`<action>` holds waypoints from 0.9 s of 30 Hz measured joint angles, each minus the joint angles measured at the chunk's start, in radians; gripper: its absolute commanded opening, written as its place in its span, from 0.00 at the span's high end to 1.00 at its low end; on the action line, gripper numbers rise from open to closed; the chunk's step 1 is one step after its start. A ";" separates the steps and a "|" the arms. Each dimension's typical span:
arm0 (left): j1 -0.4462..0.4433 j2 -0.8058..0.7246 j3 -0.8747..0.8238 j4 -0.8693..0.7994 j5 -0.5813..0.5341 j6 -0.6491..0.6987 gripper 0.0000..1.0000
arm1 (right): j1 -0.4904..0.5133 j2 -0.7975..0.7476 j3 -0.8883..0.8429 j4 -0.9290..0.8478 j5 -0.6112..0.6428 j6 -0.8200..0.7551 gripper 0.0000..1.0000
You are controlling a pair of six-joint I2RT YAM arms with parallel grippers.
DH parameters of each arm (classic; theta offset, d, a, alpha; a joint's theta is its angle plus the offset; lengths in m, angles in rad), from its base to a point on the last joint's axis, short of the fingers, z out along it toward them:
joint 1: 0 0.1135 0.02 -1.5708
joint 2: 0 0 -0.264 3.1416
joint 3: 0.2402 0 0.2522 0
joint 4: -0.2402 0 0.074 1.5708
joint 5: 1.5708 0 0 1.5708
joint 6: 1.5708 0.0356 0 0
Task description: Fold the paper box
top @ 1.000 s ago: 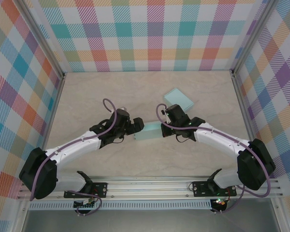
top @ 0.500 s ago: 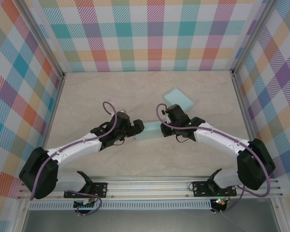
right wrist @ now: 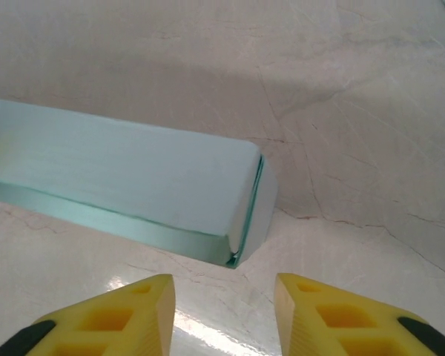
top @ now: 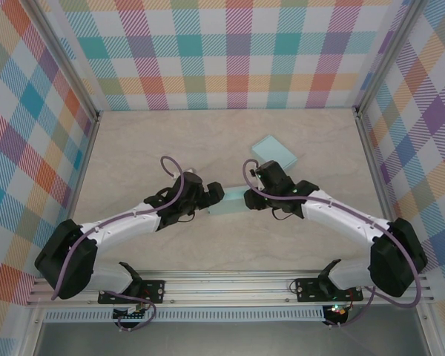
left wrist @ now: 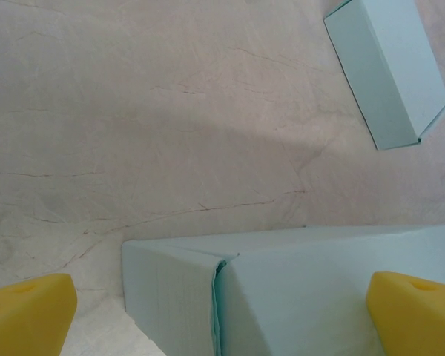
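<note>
On the pale wooden bench (top: 170, 141), left of centre, the left pincer (top: 211, 194) has barely moved since a second ago. It stands spread wide at the left end of the long pale-teal paper box (top: 230, 202), which lies at mid-bench. Just beside the box's right end, the right pincer (top: 251, 199) has parted its fingers and grips nothing. Farther back and to the right lies a flat pale-teal folded box (top: 275, 151).
</note>
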 measured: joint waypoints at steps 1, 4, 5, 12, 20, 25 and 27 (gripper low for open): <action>-0.001 0.001 -0.002 0.005 -0.001 -0.002 0.00 | 0.000 -0.015 0.000 -0.002 -0.002 0.000 0.50; -0.003 0.007 -0.004 0.018 -0.001 -0.003 0.00 | 0.000 -0.055 0.000 -0.003 -0.002 0.014 0.42; -0.005 0.008 -0.004 0.019 -0.002 -0.003 0.00 | 0.000 -0.066 0.000 -0.003 -0.001 0.021 0.40; -0.022 0.010 -0.018 0.043 -0.030 -0.021 0.00 | 0.000 -0.090 0.000 -0.026 0.043 0.088 0.27; -0.034 0.009 -0.025 0.053 -0.055 -0.029 0.00 | -0.008 -0.013 0.060 -0.043 0.065 0.163 0.27; -0.034 0.009 -0.030 0.064 -0.056 -0.029 0.00 | -0.021 0.060 0.081 -0.035 0.049 0.182 0.27; -0.035 0.010 -0.030 0.066 -0.061 -0.029 0.00 | -0.024 0.079 0.083 -0.030 0.037 0.184 0.27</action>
